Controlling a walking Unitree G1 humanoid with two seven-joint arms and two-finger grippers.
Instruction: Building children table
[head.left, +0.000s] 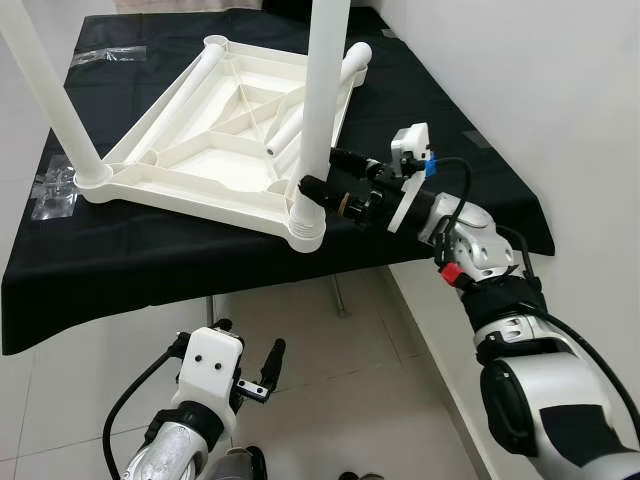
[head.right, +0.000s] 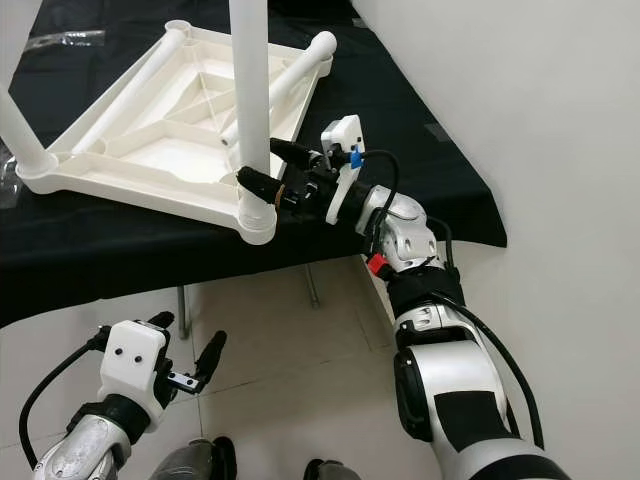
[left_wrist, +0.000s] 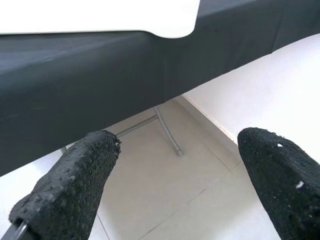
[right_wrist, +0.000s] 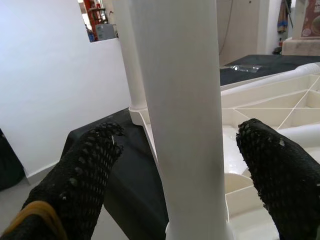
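Right now I have the right gripper (head.left: 318, 183) reached forward well above the table, its fingers spread either side of the upright leg (head.left: 322, 100) at the near corner of the upturned white table top (head.left: 190, 160), which lies on the black-clothed table (head.left: 120, 260). My left gripper (head.left: 250, 365) is held just in front of the table's near edge, fingers wide apart and holding nothing.

I'm looking down from the head cameras onto the black-draped work table (head.left: 120, 260) and upturned white tabletop (head.left: 215, 150) (both eyes sharing it). The right wrist camera is sitting very close to the near upright leg (right_wrist: 182, 115); the left one is pointing under the work table's edge at the tiled floor (left_wrist: 165, 200).
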